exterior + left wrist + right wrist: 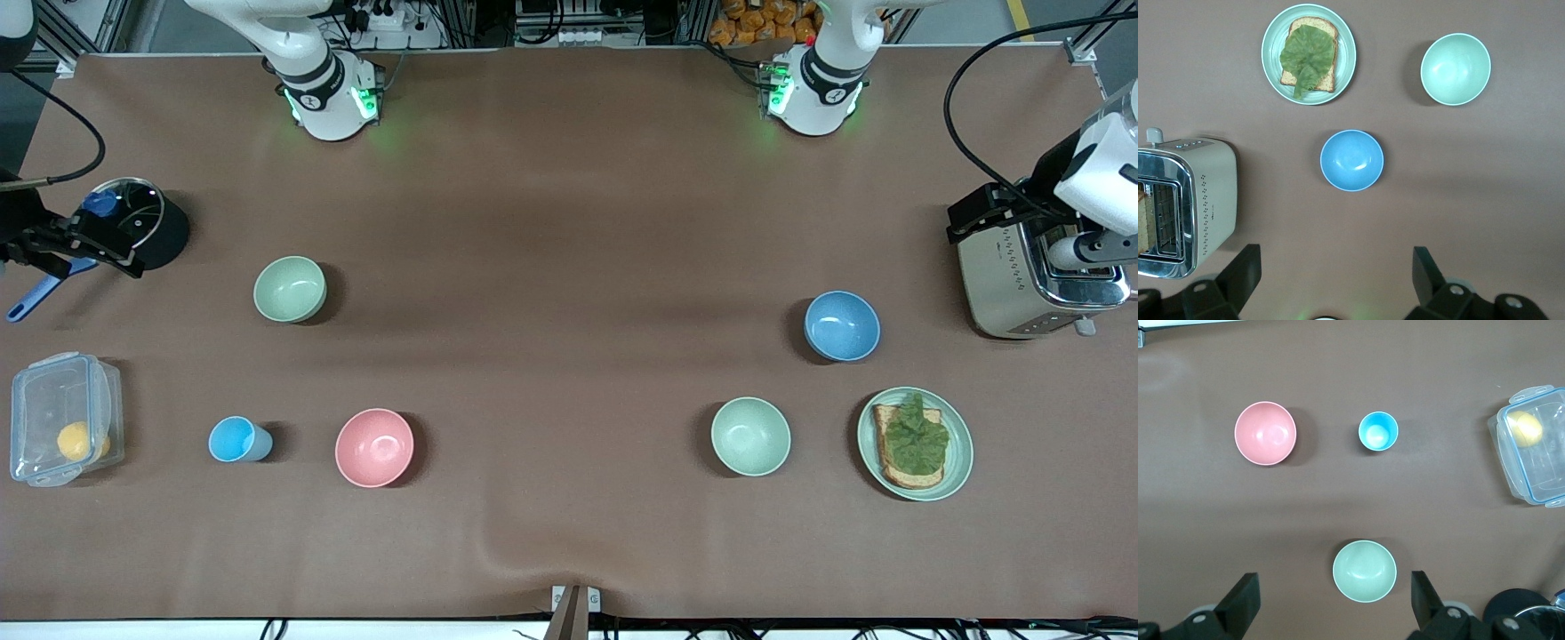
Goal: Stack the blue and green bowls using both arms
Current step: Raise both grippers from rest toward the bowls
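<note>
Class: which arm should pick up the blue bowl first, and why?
Left. The blue bowl lies toward the left arm's end of the table, by the toaster, with the open left pincer above it.

The tabletop [569, 222] was a plain matte brown. The blue bowl [842, 326] was sky blue, the green bowl [290, 289] a pale mint green, and a second bowl [750, 436] the same mint. The pink bowl [374, 447] was salmon pink, the small cup [238, 439] light blue. A pale green plate [958, 453] carried brown toast [889, 471] under dark green lettuce [917, 440]. The toaster [1005, 284] was cream and chrome. A clear box [53, 400] with a blue-edged rim held something yellow [75, 440]. The pot [164, 233] was black.
</note>
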Robot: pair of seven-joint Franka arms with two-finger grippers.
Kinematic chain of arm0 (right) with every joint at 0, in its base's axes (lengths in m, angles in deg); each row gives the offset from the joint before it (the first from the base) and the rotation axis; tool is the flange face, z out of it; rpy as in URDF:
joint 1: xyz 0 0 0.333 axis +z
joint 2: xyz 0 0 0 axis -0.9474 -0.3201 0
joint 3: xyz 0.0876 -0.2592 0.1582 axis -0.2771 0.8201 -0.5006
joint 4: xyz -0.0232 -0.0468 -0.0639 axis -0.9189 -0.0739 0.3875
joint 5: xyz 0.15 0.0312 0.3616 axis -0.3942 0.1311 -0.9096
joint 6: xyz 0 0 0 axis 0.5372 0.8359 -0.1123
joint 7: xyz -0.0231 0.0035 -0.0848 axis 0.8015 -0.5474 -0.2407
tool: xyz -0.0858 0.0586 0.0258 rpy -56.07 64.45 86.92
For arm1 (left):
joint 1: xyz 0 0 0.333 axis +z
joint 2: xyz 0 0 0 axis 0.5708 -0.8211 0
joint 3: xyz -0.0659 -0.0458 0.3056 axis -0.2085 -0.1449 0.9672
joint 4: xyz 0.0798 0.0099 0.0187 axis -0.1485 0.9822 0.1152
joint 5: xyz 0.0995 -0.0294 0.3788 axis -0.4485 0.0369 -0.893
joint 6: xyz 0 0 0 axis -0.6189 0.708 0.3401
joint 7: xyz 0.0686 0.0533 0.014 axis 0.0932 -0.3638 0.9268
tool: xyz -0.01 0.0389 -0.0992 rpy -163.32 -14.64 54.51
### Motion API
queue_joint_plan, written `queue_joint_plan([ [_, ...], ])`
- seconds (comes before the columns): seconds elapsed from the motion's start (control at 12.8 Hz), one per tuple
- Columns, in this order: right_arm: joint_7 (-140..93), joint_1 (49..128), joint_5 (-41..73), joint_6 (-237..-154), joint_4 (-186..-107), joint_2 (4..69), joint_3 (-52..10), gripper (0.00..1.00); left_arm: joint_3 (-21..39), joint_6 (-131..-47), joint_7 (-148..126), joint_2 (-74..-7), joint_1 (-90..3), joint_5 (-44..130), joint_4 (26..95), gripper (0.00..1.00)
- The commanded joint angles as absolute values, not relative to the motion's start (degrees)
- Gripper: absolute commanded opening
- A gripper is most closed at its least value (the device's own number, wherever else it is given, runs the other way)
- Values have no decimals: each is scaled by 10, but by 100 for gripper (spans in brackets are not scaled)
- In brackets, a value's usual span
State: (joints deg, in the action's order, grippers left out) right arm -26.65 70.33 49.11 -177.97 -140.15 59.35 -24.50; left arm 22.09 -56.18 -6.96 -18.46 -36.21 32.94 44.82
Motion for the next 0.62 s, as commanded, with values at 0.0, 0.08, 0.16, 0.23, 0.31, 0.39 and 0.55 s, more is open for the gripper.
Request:
queue_joint_plan([
  [0.0,-266,718,520,-1779,-1392,590,-247,100,224,-551,-82,-176,-362,333,445,100],
  [0.08,-268,720,551,-1780,-1390,591,-247,100,224,-551,-82,-177,-361,333,445,100],
  [0.16,-268,719,559,-1780,-1391,590,-247,100,226,-551,-82,-177,-361,334,445,100],
  [0.23,-269,719,556,-1780,-1392,590,-247,100,234,-551,-82,-177,-361,334,445,100],
  [0.31,-269,719,546,-1781,-1393,589,-247,100,242,-551,-89,-180,-361,334,454,100],
  [0.39,-268,717,537,-1781,-1392,586,-247,100,242,-551,-111,-205,-356,333,461,100],
  [0.55,-264,714,536,-1780,-1394,586,-247,100,241,-564,-137,-252,-322,333,469,100],
])
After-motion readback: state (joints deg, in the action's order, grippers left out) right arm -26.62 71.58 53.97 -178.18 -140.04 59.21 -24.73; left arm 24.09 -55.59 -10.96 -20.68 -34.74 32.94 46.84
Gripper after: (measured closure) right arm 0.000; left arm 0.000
